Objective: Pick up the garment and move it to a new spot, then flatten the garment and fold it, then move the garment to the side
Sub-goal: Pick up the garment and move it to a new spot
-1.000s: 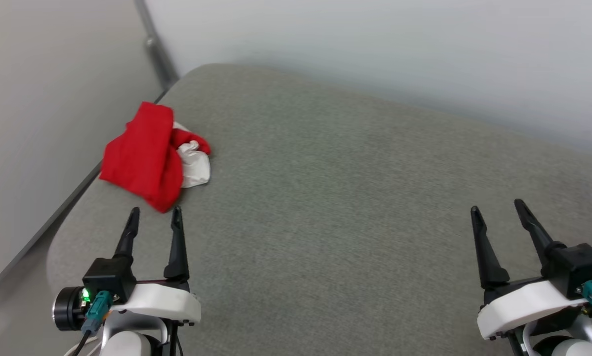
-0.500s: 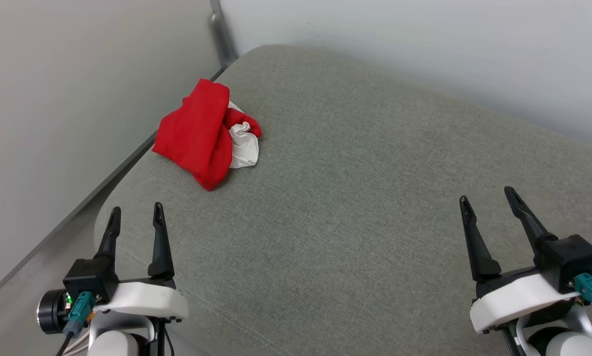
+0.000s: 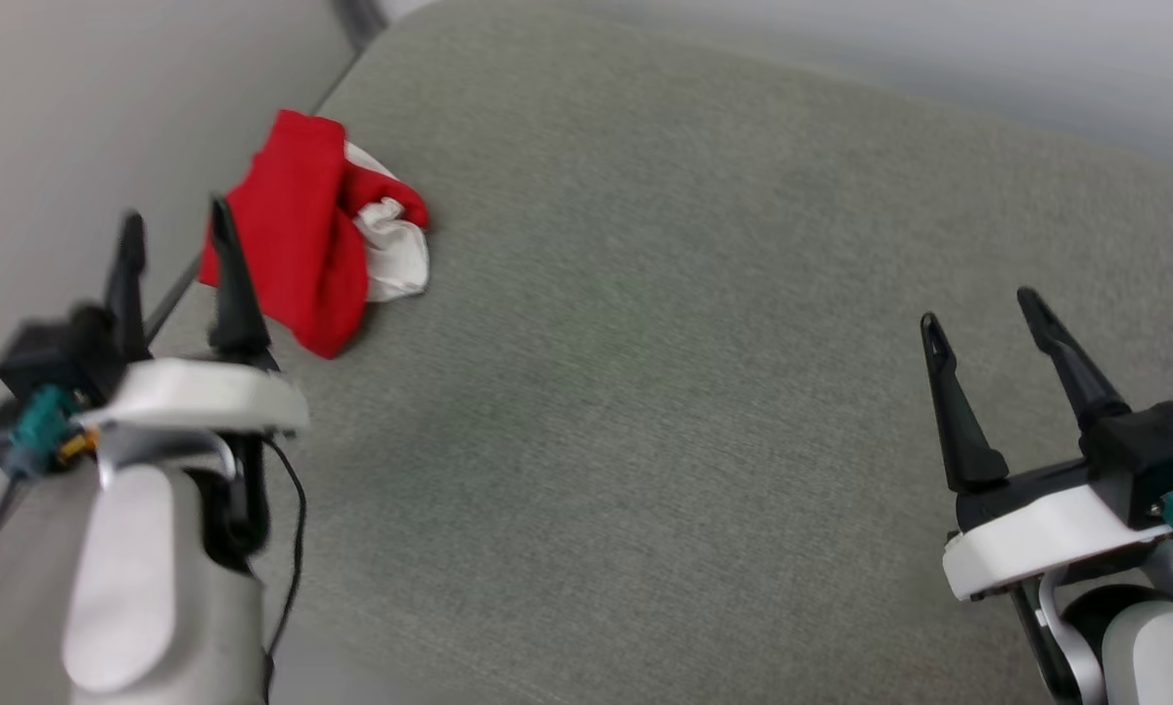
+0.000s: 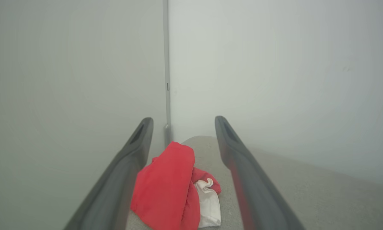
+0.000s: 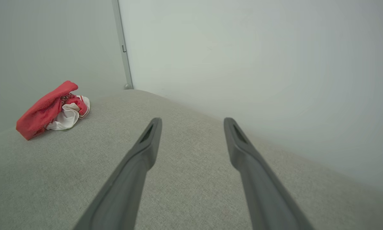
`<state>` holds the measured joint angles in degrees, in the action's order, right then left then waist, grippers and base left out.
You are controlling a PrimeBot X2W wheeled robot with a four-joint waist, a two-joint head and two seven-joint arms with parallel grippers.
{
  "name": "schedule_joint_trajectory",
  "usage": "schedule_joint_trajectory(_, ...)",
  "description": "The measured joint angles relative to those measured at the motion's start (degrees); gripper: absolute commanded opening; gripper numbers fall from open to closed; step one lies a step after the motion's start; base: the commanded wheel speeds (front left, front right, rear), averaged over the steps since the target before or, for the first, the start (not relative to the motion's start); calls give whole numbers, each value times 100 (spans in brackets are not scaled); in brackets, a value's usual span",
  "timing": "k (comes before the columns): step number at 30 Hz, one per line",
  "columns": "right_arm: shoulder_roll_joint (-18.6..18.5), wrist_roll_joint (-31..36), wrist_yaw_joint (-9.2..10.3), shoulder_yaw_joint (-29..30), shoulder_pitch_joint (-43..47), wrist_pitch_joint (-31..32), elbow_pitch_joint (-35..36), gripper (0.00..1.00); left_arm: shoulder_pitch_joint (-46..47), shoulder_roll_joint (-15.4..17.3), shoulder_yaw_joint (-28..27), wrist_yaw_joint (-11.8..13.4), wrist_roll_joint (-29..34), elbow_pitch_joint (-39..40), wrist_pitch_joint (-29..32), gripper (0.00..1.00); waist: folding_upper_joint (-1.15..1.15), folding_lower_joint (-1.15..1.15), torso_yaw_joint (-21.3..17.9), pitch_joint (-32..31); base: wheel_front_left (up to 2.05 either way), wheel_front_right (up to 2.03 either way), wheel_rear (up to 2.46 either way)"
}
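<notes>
The garment (image 3: pixel 298 235) sits bunched up near the far left edge of the grey cushion (image 3: pixel 665 392), and its long red fold runs mostly away from the robot. The left gripper (image 3: pixel 176 213) is clearly the closer one. Its jaws are spread wide and hold nothing, and the bundle is lined up just ahead of them, not touching. The right gripper (image 3: pixel 977 307) is also wide open and empty, well apart across the cushion.

The garment (image 3: pixel 298 235), red with a white sleeve showing, lies crumpled in a heap near the cushion's far-left corner.
</notes>
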<state>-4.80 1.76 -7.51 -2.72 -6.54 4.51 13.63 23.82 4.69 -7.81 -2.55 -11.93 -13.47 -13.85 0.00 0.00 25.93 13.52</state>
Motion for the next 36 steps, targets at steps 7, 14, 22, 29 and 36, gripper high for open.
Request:
schedule_joint_trajectory(7, -112, -70, 0, -2, -294, -25, 112, 100, 1352, 586, -315, -152, -460, -616, 748, 100, 0, 0, -452, 630, 0, 0, 0)
schedule_joint_trajectory(14, -149, -160, 0, 12, -643, -178, 101, 100, 2111, 1290, -541, -137, -757, -1416, 2183, 100, 0, 1, -867, 1324, 0, 0, 0)
schedule_joint_trajectory(22, -199, -223, 0, -30, -896, -369, -62, 100, 2301, 1967, -691, 118, -928, -2159, 4201, 100, 0, 1, -1245, 1904, 0, 0, 0)
schedule_joint_trajectory(29, -220, -231, 0, -52, -995, -403, -111, 100, 2256, 2073, -831, 190, -1314, -2482, 5399, 100, 0, 1, -1413, 2150, 0, 0, 0)
schedule_joint_trajectory(36, -287, -283, 0, -2, -1021, -396, -129, 100, 2087, 2131, -836, 105, -1466, -2363, 5800, 46, 0, 0, -1465, 2147, 0, 0, 0)
